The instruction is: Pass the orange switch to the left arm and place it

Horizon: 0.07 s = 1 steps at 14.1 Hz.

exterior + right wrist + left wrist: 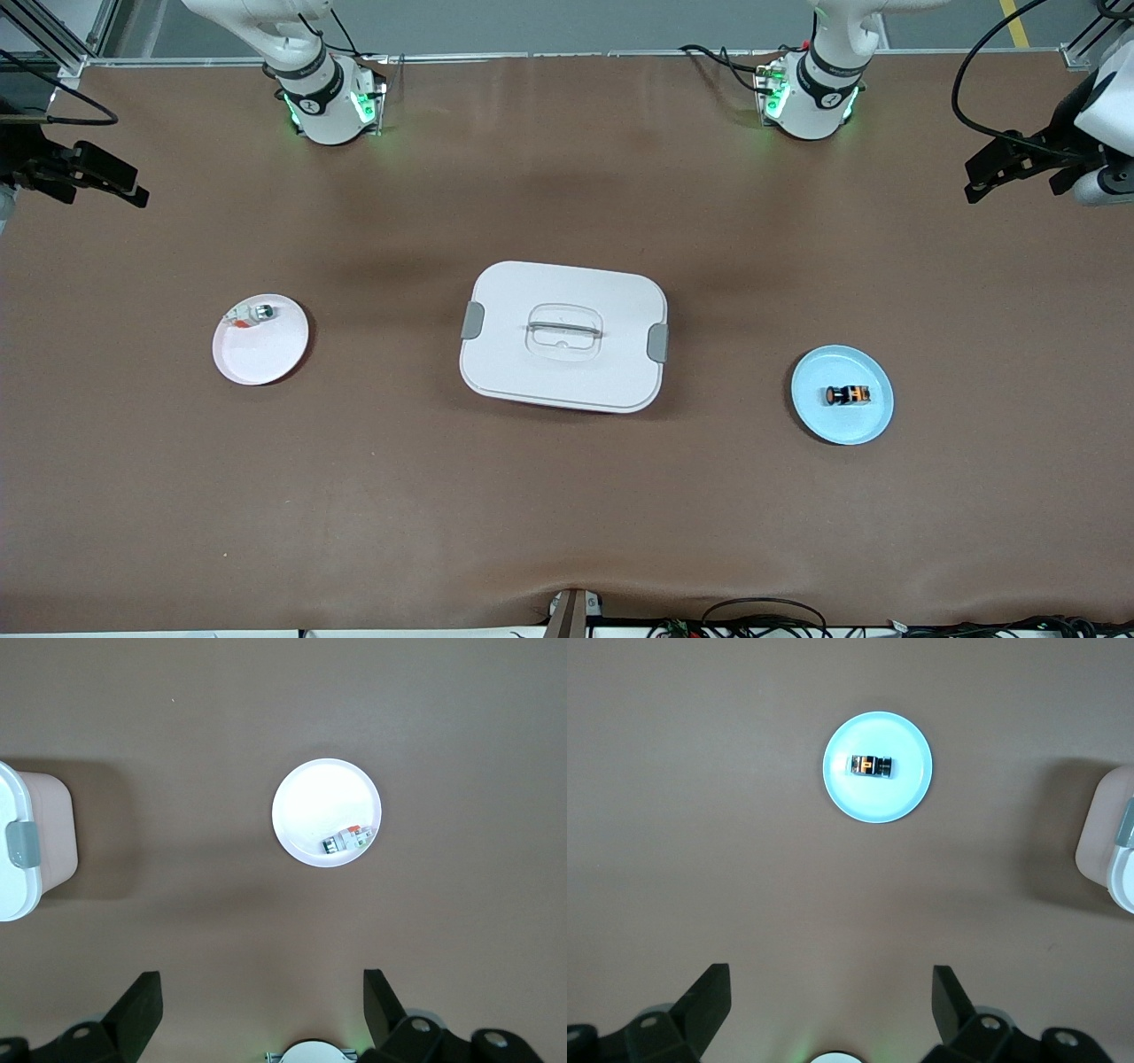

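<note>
The orange switch [848, 394] lies on its side on a blue plate [842, 427] toward the left arm's end of the table. It also shows in the left wrist view [870, 766] on that plate [877, 804]. The white lidded box [532, 372] stands at the table's middle, between the two plates. Its edge shows in the left wrist view [1109, 837] and the right wrist view [31, 846]. My left gripper [983, 177] [831, 979] is open and empty, high over the left arm's end. My right gripper [128, 188] [261, 983] is open and empty, high over the right arm's end.
A pink plate [261, 354] [314, 802] lies toward the right arm's end and holds a small silver-and-white part with a red bit [252, 314] [348, 840]. Brown table surface stretches around the box and plates. Cables lie along the table's edge nearest the front camera.
</note>
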Available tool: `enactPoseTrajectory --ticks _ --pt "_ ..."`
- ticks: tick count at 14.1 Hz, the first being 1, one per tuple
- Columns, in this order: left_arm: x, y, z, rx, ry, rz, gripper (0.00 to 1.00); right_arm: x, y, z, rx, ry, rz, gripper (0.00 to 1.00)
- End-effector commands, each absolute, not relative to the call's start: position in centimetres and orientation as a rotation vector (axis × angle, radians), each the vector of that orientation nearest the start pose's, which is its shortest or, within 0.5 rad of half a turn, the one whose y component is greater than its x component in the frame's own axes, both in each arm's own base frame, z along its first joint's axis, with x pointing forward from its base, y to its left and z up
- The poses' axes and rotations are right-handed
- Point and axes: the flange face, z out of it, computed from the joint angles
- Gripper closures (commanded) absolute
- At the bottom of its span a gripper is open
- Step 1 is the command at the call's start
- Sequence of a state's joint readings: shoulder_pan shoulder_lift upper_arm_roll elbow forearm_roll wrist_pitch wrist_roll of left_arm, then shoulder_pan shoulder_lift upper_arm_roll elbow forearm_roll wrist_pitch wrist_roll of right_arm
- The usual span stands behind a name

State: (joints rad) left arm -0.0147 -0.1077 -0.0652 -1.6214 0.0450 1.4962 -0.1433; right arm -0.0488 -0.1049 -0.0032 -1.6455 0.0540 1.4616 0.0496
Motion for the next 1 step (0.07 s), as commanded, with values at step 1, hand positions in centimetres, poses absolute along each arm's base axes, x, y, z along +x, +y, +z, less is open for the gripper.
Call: enactPoseTrajectory --ticks 1 --pt "51.33 -3.67 65.77 -3.078 -0.097 0.023 0.0 50.18 -2.16 63.87 -3.079 0.182 0.098 0.0"
